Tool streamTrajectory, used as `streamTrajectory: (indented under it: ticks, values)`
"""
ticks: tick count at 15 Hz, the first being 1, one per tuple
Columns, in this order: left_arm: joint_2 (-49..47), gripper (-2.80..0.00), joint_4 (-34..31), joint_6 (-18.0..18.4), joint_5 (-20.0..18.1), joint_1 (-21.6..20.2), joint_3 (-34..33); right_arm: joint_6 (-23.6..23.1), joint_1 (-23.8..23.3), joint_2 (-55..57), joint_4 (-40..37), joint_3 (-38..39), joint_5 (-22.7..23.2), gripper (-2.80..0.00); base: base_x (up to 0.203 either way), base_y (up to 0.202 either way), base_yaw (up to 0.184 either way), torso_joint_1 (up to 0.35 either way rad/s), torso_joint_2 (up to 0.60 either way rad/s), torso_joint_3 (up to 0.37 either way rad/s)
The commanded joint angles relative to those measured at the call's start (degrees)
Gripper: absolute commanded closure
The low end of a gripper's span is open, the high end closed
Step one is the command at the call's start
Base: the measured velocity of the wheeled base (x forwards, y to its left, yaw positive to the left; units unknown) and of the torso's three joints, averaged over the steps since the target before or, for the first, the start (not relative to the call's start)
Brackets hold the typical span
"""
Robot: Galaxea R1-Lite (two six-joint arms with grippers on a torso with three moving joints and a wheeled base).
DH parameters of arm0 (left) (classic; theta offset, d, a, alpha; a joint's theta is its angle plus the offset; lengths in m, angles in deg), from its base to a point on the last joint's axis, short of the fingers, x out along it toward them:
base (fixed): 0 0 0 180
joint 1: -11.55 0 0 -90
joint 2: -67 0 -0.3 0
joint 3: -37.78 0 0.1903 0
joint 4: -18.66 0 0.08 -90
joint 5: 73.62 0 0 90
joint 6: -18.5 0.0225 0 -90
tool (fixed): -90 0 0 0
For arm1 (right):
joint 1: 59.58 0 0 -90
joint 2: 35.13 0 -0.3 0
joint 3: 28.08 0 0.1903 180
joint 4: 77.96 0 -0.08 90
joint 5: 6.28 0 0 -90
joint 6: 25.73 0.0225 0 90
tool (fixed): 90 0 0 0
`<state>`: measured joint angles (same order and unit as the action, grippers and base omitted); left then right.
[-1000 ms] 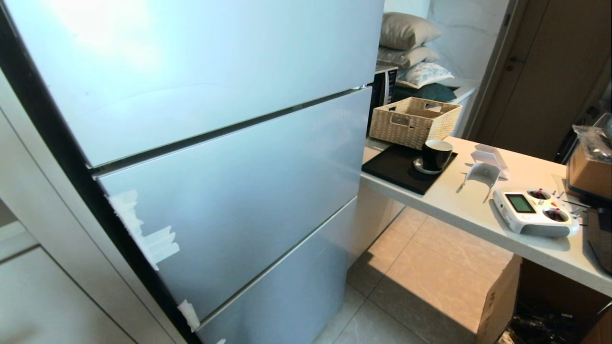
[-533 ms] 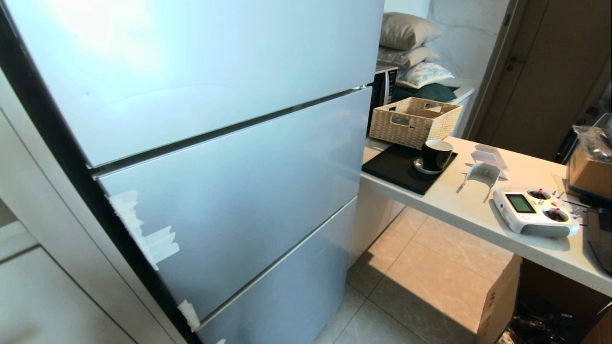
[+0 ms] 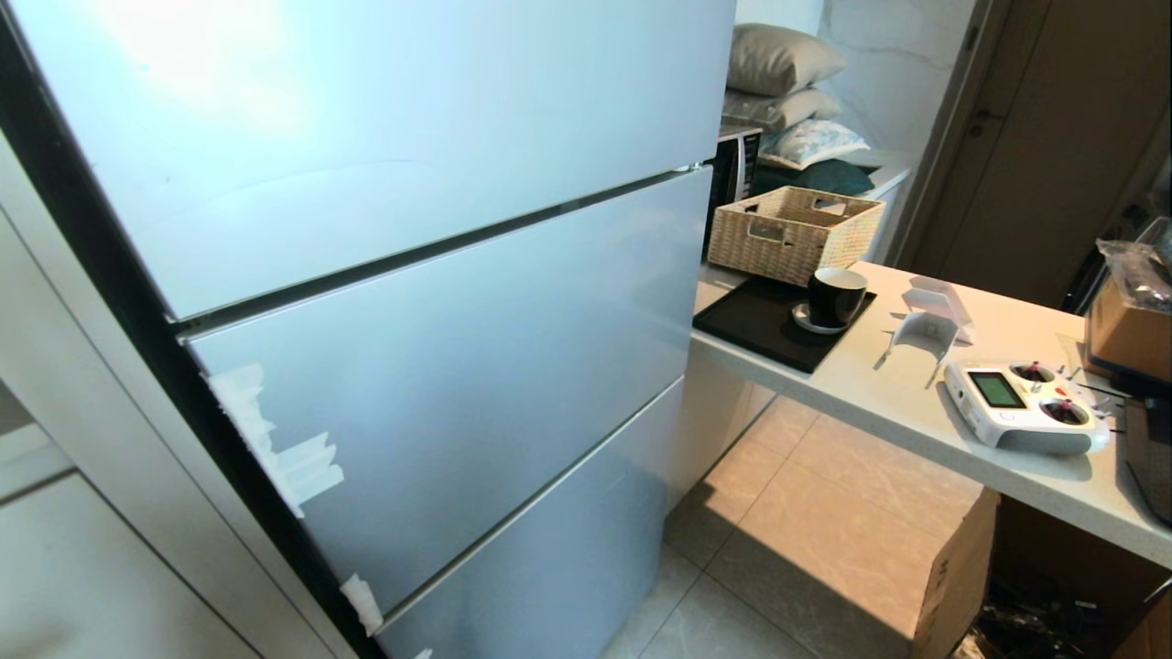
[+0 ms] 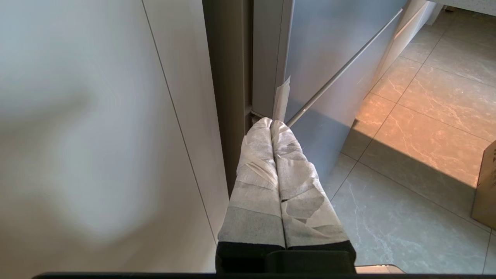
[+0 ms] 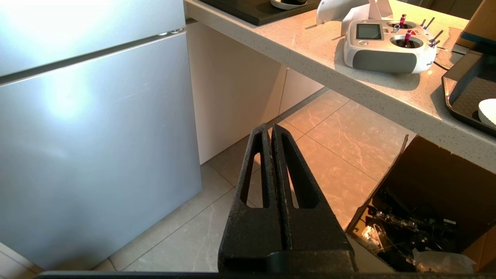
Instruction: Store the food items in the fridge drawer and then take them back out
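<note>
Silver-blue fridge panels (image 3: 412, 302) fill most of the head view, all shut flush, with torn white tape (image 3: 275, 448) stuck along the left edge of the middle panel; no clear drawer and no red fruit shows in any view, so where the food items lie cannot be told. To the right of the fridge a pale desk (image 3: 879, 403) juts out, its front edge overhanging open tiled floor (image 3: 787, 549), which gives free room between fridge and desk. On the desk stand a wicker basket (image 3: 792, 233), a black cup (image 3: 835, 297) on a black mat (image 3: 765, 320), and a white remote controller (image 3: 1021, 407) near the front edge. Neither arm shows in the head view. Only the left wrist view shows the left end effector (image 4: 271, 126): its tape-wrapped fingers (image 4: 257, 170) are pressed together and empty, the tips just beside a strip of tape at the fridge's left edge, next to a white cabinet wall (image 4: 97, 135). Only the right wrist view shows the right end effector (image 5: 271, 130), black fingers pressed together and empty, hanging over the floor beside the lower fridge panel, with an open cardboard box (image 5: 418, 209) under the desk.
</note>
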<state>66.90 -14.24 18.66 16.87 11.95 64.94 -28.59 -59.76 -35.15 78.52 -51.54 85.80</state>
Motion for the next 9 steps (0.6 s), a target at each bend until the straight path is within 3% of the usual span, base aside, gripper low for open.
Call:
streamTrajectory:
  ticks: [1, 4, 9]
  values:
    - [0.0, 0.00, 0.0, -0.2, 0.1, 0.0, -0.1, 0.0, 0.0, 0.0, 0.0, 0.0, 0.0, 0.00, 0.000, 0.000, 0.000, 0.000, 0.00, 0.000]
    - [-1.8, 0.00, 3.0, -1.6, 0.9, 0.0, 8.7, 0.0, 0.0, 0.0, 0.0, 0.0, 0.0, 0.00, 0.000, 0.000, 0.000, 0.000, 0.00, 0.000]
    - [-23.1, 0.00, 8.4, -5.6, 1.1, 0.8, 13.7, 0.0, 0.0, 0.0, 0.0, 0.0, 0.0, 0.00, 0.000, 0.000, 0.000, 0.000, 0.00, 0.000]
